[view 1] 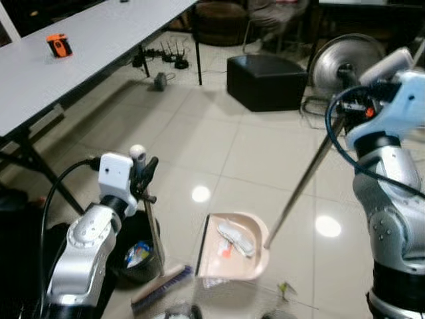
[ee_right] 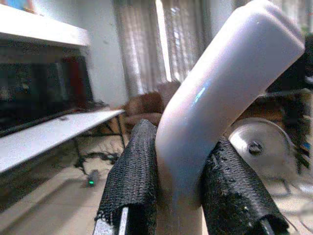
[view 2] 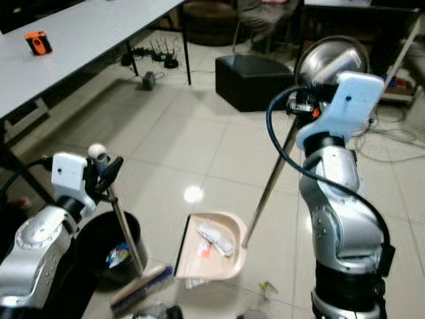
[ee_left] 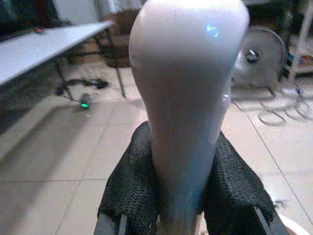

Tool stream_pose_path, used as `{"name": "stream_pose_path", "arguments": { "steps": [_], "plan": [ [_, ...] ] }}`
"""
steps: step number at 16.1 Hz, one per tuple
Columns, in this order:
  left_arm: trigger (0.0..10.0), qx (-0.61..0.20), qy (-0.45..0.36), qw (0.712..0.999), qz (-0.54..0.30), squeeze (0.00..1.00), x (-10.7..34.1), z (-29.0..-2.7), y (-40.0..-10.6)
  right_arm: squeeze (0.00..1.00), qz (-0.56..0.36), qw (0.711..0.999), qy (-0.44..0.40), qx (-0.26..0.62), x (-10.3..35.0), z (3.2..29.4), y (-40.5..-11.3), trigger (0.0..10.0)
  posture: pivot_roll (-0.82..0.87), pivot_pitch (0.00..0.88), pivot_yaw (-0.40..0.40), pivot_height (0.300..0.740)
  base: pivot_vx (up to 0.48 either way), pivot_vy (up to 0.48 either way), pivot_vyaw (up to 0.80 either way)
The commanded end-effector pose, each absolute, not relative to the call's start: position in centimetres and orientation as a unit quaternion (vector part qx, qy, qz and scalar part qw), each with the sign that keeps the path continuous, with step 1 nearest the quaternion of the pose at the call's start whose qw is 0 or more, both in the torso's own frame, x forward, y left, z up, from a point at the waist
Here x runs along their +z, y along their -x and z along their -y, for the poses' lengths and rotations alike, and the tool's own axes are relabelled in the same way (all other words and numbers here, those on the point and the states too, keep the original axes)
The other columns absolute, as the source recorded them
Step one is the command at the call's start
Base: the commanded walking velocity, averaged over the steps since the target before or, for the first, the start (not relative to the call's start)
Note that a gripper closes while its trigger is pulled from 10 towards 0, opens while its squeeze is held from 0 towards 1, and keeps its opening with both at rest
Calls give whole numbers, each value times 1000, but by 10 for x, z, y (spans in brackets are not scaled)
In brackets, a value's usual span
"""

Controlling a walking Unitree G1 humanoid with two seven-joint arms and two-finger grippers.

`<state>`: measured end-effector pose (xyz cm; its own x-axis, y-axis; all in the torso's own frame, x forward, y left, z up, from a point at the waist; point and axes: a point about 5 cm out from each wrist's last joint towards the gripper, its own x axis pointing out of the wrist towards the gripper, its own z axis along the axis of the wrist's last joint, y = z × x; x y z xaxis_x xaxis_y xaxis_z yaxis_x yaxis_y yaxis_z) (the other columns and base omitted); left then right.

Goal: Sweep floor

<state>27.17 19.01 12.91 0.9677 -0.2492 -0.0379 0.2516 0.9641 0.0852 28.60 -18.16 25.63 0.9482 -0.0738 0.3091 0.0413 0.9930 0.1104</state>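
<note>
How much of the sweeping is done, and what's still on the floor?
Some litter already lies in the dustpan. The left gripper is shut on the broom handle, the right gripper on the dustpan handle. A small scrap lies on the tiles beside the pan, and some litter is already in the bin.

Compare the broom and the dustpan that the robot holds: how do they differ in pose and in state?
The broom stands nearly upright in the left gripper, while the dustpan has a long handle that slants up to the right gripper. The broom's bristles rest on bare tile; the dustpan already holds white and orange litter. The broom's handle end is rounded, the dustpan's bent. Both touch the floor, each clamped between black fingers.
</note>
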Motion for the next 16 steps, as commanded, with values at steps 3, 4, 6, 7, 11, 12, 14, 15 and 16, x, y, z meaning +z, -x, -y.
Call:
{"name": "stream_pose_path", "arguments": {
  "steps": [3,4,6,7,11,12,14,15,16],
  "plan": [
    [10000,-126,-47,991,-6,0,137,-189,-266,0,173,983,-62,-11,272,175,-285,10000,1,5,81,740,0,-387,0],
    [10000,-128,-47,991,-8,0,137,-188,-266,0,171,983,-64,-10,271,174,-285,10000,1,10,84,740,0,-386,0],
    [10000,-131,-41,991,-10,0,138,-186,-265,0,167,984,-65,-8,272,171,-284,10000,-10,19,87,740,0,-384,0],
    [10000,-133,-32,991,-10,0,137,-185,-265,0,166,984,-66,-7,272,170,-283,10000,-11,17,86,740,0,0,0],
    [10000,-128,-10,992,-17,0,135,-184,-260,0,173,983,-66,-3,279,169,-284,10000,-8,19,79,740,0,359,0],
    [10000,-124,-23,992,-16,0,135,-186,-259,0,176,982,-72,-1,281,169,-285,10000,1,18,77,740,0,0,0],
    [10000,-115,-26,993,-25,0,125,-194,-253,0,181,980,-85,5,288,167,-287,10000,4,11,87,740,0,0,0],
    [10000,-111,-24,993,-26,0,122,-198,-250,0,185,979,-87,9,291,166,-288,10000,7,8,89,740,0,0,0],
    [10000,-110,-26,993,-26,0,122,-198,-250,0,186,979,-85,10,293,165,-288,10000,9,8,88,740,0,0,0]
  ]
}}
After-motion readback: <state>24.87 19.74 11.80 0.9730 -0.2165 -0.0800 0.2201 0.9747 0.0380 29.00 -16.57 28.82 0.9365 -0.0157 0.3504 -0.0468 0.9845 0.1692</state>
